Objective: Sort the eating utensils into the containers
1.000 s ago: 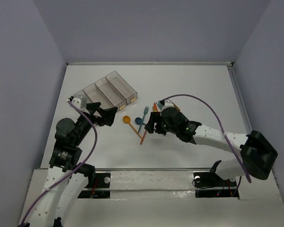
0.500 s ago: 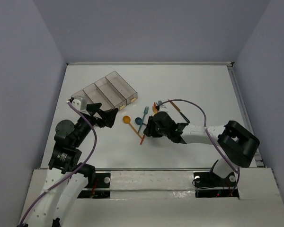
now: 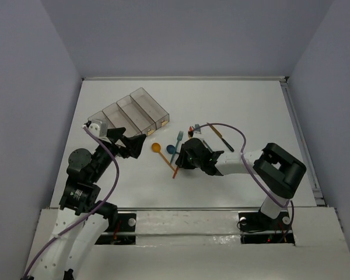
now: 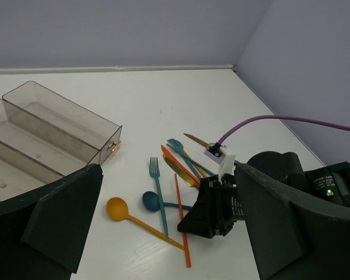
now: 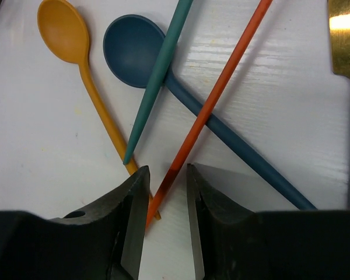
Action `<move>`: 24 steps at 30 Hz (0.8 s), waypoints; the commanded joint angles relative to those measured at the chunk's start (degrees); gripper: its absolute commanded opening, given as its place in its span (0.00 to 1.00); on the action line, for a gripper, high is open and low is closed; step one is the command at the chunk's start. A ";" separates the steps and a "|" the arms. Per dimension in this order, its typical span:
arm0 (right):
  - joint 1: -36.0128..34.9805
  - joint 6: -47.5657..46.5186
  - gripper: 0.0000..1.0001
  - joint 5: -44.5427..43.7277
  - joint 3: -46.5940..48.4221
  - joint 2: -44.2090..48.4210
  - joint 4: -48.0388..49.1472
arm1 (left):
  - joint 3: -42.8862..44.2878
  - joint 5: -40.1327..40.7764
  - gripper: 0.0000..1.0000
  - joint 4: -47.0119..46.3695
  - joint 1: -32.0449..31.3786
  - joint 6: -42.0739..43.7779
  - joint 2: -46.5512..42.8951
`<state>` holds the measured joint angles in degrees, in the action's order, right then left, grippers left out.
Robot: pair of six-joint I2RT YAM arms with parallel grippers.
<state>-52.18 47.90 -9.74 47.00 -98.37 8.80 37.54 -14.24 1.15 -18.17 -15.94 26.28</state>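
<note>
Several eating utensils lie loose in mid-table. A thin orange utensil runs down between the fingers of my right gripper. The jaws stand open on either side of its lower end, with a narrow gap on each side. Beside it lie a yellow spoon, a dark blue spoon and a teal fork's handle. From above, the right gripper sits low over the orange utensil. My left gripper hovers open and empty between the containers and the yellow spoon.
More utensils in red, teal and gold lie heaped behind the right gripper, and a dark knife lies farther right. The bins look empty where they show. A purple cable arcs over the right arm.
The right gripper has dropped and slid left onto the orange utensil's near end, and its jaws have narrowed around it. The left arm has stayed still.
</note>
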 commanded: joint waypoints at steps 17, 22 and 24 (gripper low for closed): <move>-0.38 -4.82 0.03 -6.97 3.44 8.44 -4.58 | 2.45 0.79 0.99 -1.85 -0.99 0.30 -0.71; -0.38 -13.43 0.01 -2.49 9.32 10.04 -4.40 | 3.24 5.17 0.99 -1.24 -0.99 -0.49 -1.76; -0.38 -17.56 0.01 -1.95 14.57 8.55 -4.05 | 3.94 7.37 0.99 0.16 -0.99 -0.67 -1.85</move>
<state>-52.21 39.70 -13.78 52.31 -88.88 2.94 37.67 -11.42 1.37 -19.03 -16.01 25.32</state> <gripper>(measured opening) 0.111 0.992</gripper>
